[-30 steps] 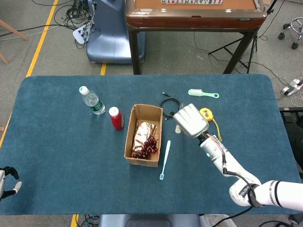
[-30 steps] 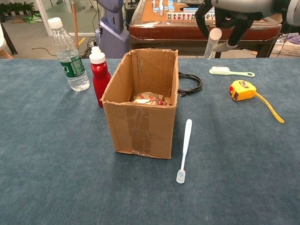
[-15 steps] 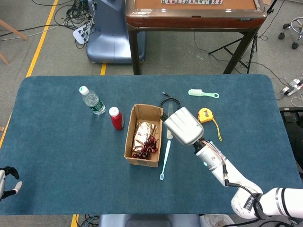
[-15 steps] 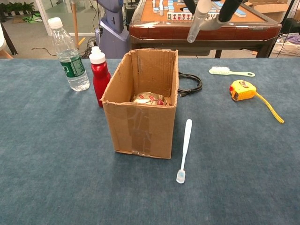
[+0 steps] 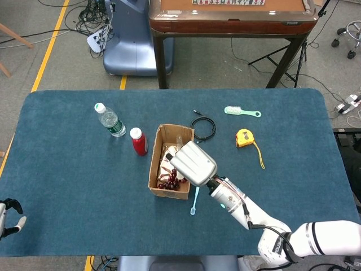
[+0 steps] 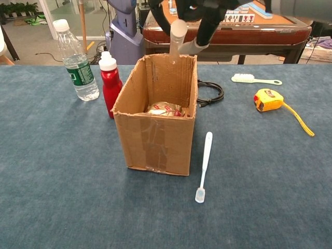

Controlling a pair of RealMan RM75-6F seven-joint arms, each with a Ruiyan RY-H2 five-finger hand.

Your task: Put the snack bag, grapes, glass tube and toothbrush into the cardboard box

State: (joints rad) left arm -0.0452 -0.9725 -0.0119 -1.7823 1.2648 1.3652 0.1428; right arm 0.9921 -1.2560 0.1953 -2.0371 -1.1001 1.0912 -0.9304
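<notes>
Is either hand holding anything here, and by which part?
The right hand grips the glass tube near its upper end, over the cardboard box. The left hand holds nothing.

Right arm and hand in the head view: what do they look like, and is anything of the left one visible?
The right hand has a smooth silver-grey shell on its back; the chest view shows dark fingers. Behind it comes a white wrist section with thin exposed wires and a small green light, then a white arm with black bands. The left hand shows only at the frame edge, black and pale grey.
</notes>
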